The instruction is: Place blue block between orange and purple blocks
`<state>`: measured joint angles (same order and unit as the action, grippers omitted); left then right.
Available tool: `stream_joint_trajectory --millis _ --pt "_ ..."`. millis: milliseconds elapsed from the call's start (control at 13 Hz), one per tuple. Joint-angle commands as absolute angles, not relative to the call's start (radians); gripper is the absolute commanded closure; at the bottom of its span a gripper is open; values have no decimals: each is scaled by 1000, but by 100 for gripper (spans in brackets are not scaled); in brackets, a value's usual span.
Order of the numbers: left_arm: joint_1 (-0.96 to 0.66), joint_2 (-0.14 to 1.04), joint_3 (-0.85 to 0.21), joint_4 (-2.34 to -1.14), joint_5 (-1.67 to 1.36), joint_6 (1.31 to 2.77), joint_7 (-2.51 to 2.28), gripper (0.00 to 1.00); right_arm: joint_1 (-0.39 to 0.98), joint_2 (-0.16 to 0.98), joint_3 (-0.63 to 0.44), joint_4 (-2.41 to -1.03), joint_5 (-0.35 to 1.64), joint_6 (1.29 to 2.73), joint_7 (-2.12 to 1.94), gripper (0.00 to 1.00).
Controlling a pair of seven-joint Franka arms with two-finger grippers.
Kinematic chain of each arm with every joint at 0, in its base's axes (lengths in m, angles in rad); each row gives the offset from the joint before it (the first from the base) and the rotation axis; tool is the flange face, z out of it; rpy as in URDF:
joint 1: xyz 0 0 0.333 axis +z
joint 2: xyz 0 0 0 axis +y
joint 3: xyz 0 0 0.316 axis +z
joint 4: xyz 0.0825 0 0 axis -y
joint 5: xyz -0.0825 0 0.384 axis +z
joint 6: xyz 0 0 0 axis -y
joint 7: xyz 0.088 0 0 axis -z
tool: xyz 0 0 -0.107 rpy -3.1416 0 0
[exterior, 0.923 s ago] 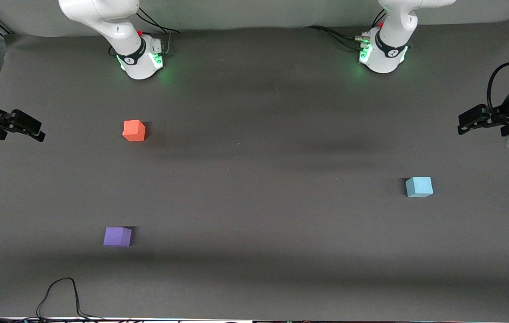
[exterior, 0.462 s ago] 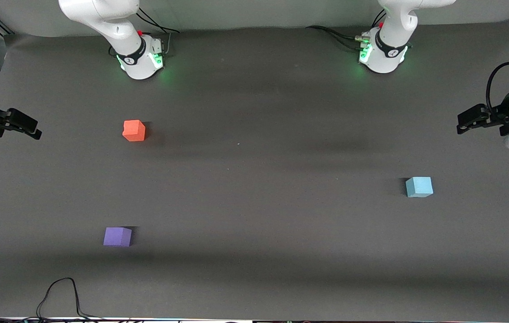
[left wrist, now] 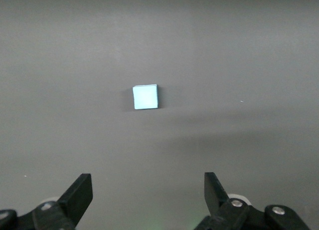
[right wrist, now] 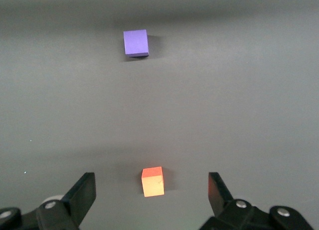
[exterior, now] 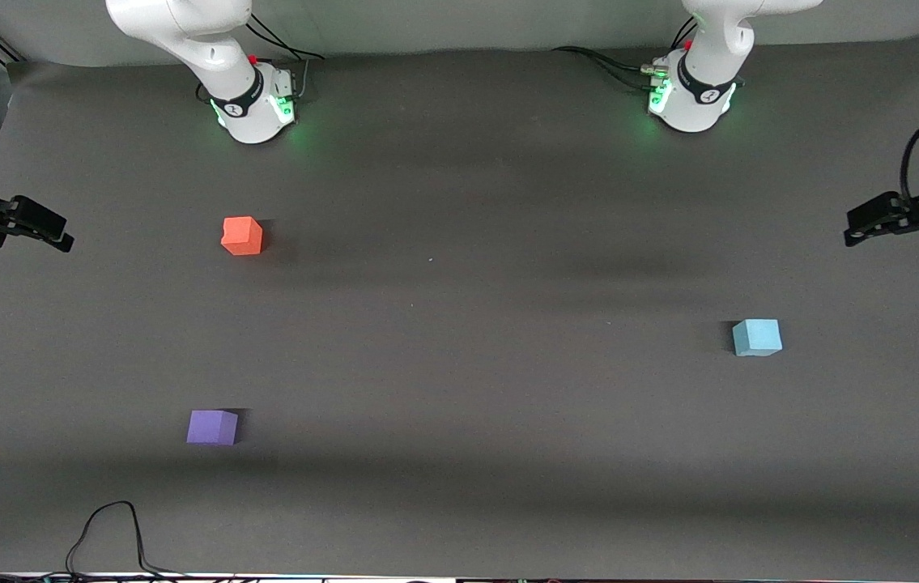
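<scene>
The blue block (exterior: 757, 337) lies on the dark mat toward the left arm's end of the table. It also shows in the left wrist view (left wrist: 145, 97). The orange block (exterior: 242, 236) and the purple block (exterior: 212, 427) lie toward the right arm's end, the purple one nearer the front camera. Both show in the right wrist view, orange (right wrist: 153, 181) and purple (right wrist: 136, 43). My left gripper (exterior: 853, 232) (left wrist: 148, 190) is open and empty, up in the air at the table's left-arm end. My right gripper (exterior: 62, 238) (right wrist: 151, 186) is open and empty, up over the right-arm end.
The two arm bases (exterior: 253, 109) (exterior: 694, 101) stand along the table's edge farthest from the front camera. A black cable (exterior: 111, 526) loops on the mat at the edge nearest the front camera, close to the purple block.
My left gripper has drawn outward toward its end of the table. My right gripper has shifted slightly outward too. The three blocks have not moved.
</scene>
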<state>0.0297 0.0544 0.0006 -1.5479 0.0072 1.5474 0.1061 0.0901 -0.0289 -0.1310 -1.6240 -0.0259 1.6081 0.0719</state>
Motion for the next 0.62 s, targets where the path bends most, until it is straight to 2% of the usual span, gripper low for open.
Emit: stream_joint_trajectory --millis 0,231,538 --pt "61 46 3 -1565 6 1568 169 0 94 -35 -138 -1634 -21 1620 61 0" --pt "64 63 5 -1607 11 1617 169 0 94 -35 -137 -1637 -21 1620 51 0" --pt "78 84 6 -1846 12 1909 169 0 100 -34 -118 -1634 9 1618 64 0"
